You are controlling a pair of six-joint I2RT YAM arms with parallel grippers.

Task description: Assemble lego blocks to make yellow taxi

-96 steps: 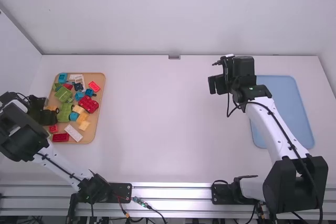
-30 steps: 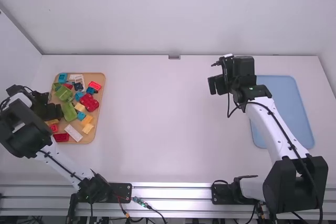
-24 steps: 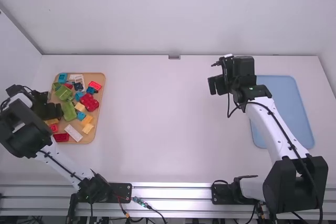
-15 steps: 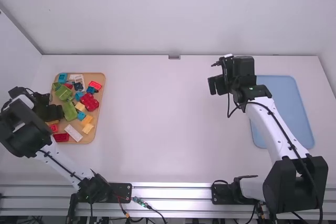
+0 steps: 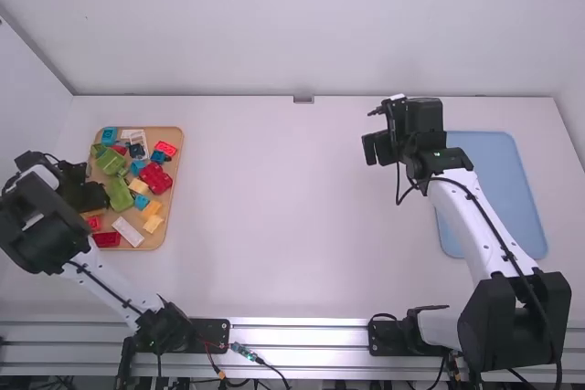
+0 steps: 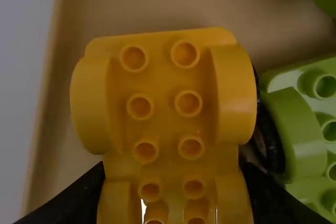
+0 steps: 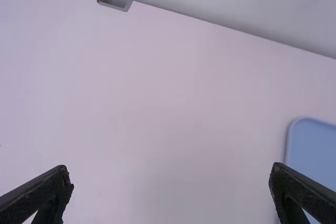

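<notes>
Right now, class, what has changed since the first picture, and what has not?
The left arm edged farther from the camera; the green piece and a small blue block shifted right. The left jaws grip the yellow piece; when they took it is unclear. The right arm and blue tray stayed put.

A white table (image 5: 292,226) spreads out flat, with a pale back wall (image 5: 302,25) rising behind its far edge and a side wall (image 5: 26,89) at the left. A small grey bracket (image 5: 303,100) sits midway along that far edge. Silver grooved metal rails (image 5: 297,335) run along the near side.
</notes>
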